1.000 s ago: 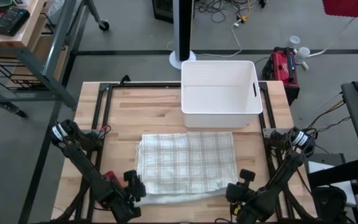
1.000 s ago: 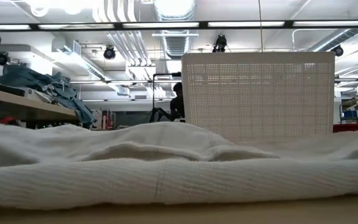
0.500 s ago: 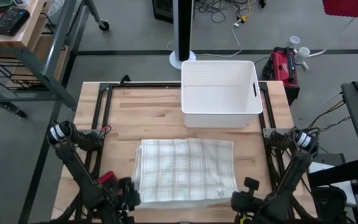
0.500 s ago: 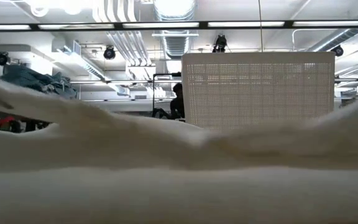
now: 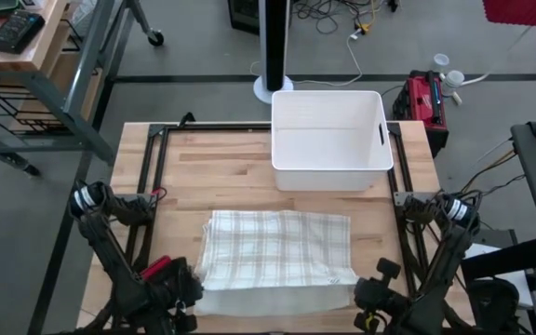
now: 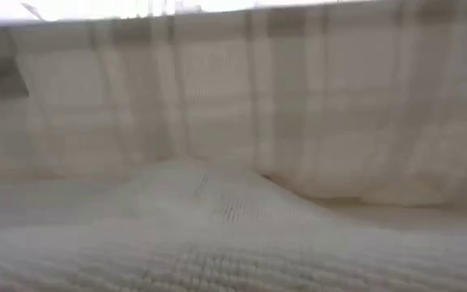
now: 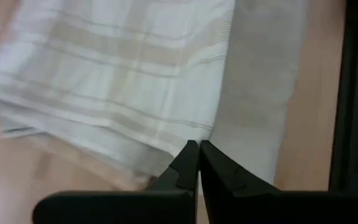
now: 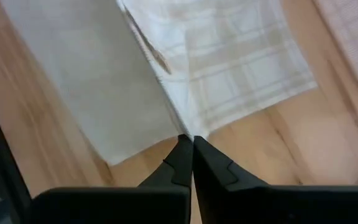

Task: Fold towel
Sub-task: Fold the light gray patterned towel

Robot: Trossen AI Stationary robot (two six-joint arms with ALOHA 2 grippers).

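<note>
No text, label or number can be read anywhere.

Evenly lit overhead scene; close views soft and blurred.
From above, bright diffuse light and faint shadows on the worktop [image 5: 221,172]. The low view is filled by the towel [image 6: 242,122], blurred and washed out; both wrist views are soft.
</note>
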